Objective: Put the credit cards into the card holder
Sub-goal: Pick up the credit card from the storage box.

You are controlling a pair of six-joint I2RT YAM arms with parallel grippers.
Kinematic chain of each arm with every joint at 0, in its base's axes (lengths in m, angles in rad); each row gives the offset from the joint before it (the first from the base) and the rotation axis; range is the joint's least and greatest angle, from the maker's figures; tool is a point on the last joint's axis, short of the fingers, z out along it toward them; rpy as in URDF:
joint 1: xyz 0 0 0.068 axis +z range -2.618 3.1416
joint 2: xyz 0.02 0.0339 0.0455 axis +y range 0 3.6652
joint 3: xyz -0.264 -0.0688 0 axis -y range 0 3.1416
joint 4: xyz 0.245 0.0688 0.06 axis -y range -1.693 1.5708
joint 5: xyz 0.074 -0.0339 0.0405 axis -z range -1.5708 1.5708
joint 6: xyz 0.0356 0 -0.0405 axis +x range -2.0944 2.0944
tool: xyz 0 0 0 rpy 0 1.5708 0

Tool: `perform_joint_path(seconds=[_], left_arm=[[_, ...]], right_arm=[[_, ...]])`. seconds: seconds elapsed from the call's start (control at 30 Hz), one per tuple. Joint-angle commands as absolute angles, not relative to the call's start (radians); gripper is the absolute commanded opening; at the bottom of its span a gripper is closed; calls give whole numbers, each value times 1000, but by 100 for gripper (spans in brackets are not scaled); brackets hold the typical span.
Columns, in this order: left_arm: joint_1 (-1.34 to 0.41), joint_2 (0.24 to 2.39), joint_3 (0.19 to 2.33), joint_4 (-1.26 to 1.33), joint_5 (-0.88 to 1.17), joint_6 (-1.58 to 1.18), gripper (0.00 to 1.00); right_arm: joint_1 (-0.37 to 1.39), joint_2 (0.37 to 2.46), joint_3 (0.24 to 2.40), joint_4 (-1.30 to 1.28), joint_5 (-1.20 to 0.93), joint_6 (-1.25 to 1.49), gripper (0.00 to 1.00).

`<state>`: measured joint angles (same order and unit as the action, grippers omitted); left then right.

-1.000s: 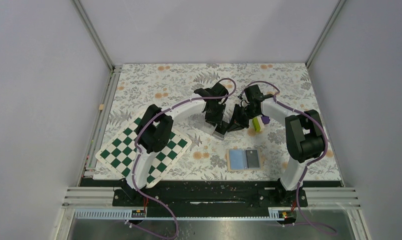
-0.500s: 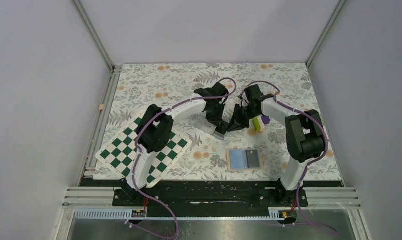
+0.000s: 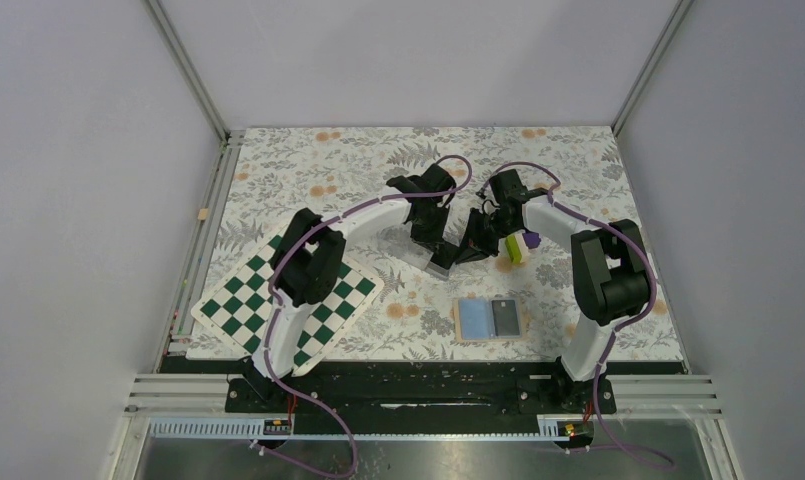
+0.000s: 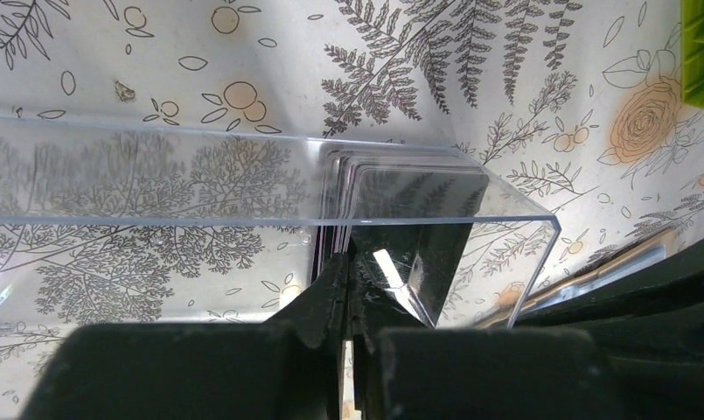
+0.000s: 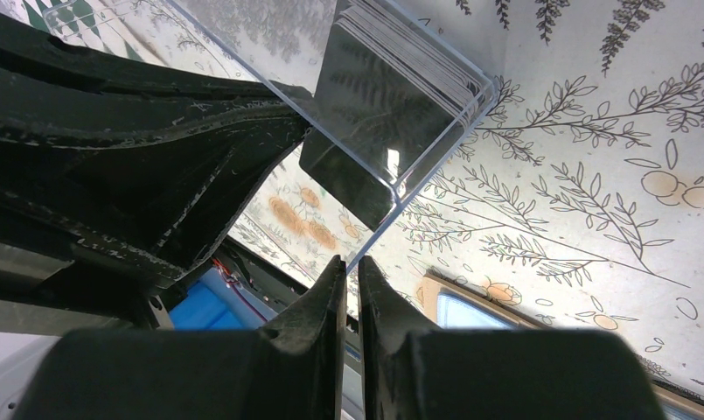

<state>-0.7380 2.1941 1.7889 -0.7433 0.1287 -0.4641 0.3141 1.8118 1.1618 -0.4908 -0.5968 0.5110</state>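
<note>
Two grippers crowd one clear plastic box [image 4: 156, 179] at mid-table, and I judge that trouble could start there. The left gripper [image 4: 346, 273] has its jaws pinched shut at the top edge of the cards in the box, and a pull from the right arm could tip or drag the box and spill its load. The packed cards could also come out together rather than singly. The right gripper [image 5: 350, 273] has its jaws almost together at an edge of the box; I cannot tell whether they grip anything. Inside the box, the credit cards [image 4: 414, 197] stand on edge, stacked against its right end. Nearer and to the right, well apart, the card holder [image 3: 474, 320] lies open, with a dark card [image 3: 504, 317] on its right half and the left half bare.
</note>
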Motion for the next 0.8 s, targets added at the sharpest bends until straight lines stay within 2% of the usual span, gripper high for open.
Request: perform_joint_path(seconds=[0.0, 0.43, 0.57, 0.77], left_arm=[[-755, 2101, 1785, -686, 219, -474, 0], [-749, 2057, 1735, -641, 263, -486, 0], [-742, 2068, 1720, -629, 291, -489, 8], [-738, 2083, 1689, -595, 352, -501, 13]], right_arm=[[325, 1838, 1163, -520, -591, 483, 9], [325, 1838, 1163, -520, -592, 481, 9], [325, 1838, 1163, -521, -594, 482, 9], [325, 1836, 1163, -521, -592, 481, 9]])
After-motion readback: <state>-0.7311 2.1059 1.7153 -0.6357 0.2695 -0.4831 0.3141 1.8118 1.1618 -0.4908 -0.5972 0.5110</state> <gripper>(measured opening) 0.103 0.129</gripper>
